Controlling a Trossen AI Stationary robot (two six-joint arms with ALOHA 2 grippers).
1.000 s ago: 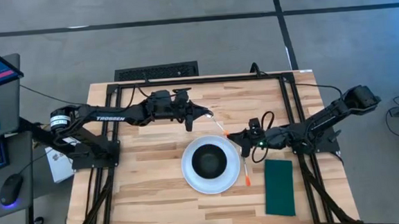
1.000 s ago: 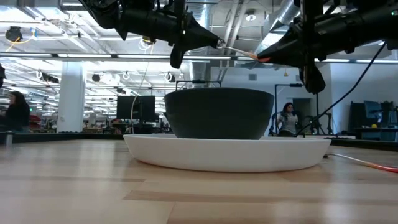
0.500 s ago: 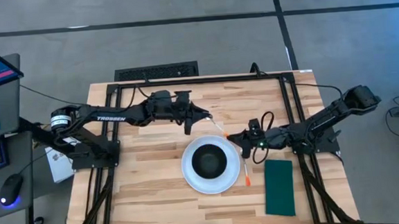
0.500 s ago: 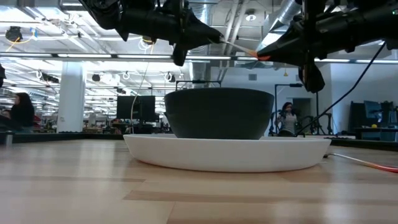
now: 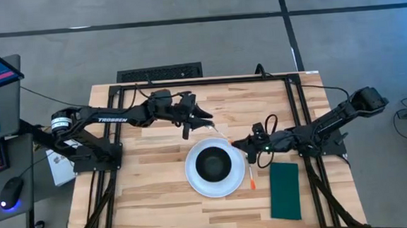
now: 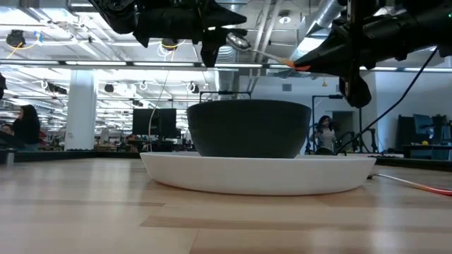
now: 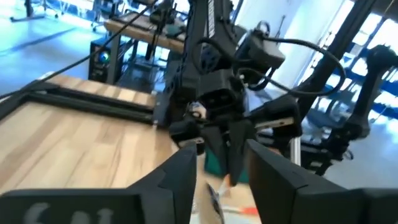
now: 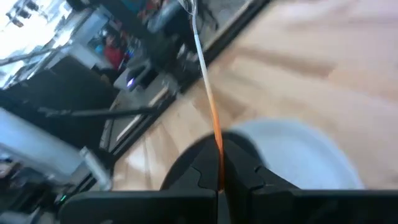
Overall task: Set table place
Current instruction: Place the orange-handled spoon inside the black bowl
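A white plate (image 5: 193, 180) with a black bowl (image 5: 214, 164) on it stands at the table's middle. A fork (image 5: 251, 175) with an orange end lies flat just right of the plate. A dark green napkin (image 5: 285, 190) lies flat farther right. My right gripper (image 5: 238, 141) is shut on a spoon (image 5: 222, 134) above the plate's far rim. The spoon's bowl (image 6: 238, 41) points toward my left gripper (image 5: 207, 119). That gripper is open and stands just left of the spoon, touching nothing. My right gripper pinches the spoon's orange handle end (image 8: 216, 140) between its two fingers. The fingers come about level from the table's right and lie along the spoon. The spoon is lifted clear, slanting a little upward toward its bowl end (image 8: 193, 18), which points to the far left.
A black keyboard (image 5: 160, 73) lies at the table's far edge. Black frame rails (image 5: 288, 102) run along the table's sides. Bare wood lies left of the plate and at the near edge. People show in the room behind, in the low view (image 6: 21, 127).
My left gripper has opened, let go of the spoon's bowl end and moved up a little. The spoon stays in the air in my right gripper, its bowl now free.
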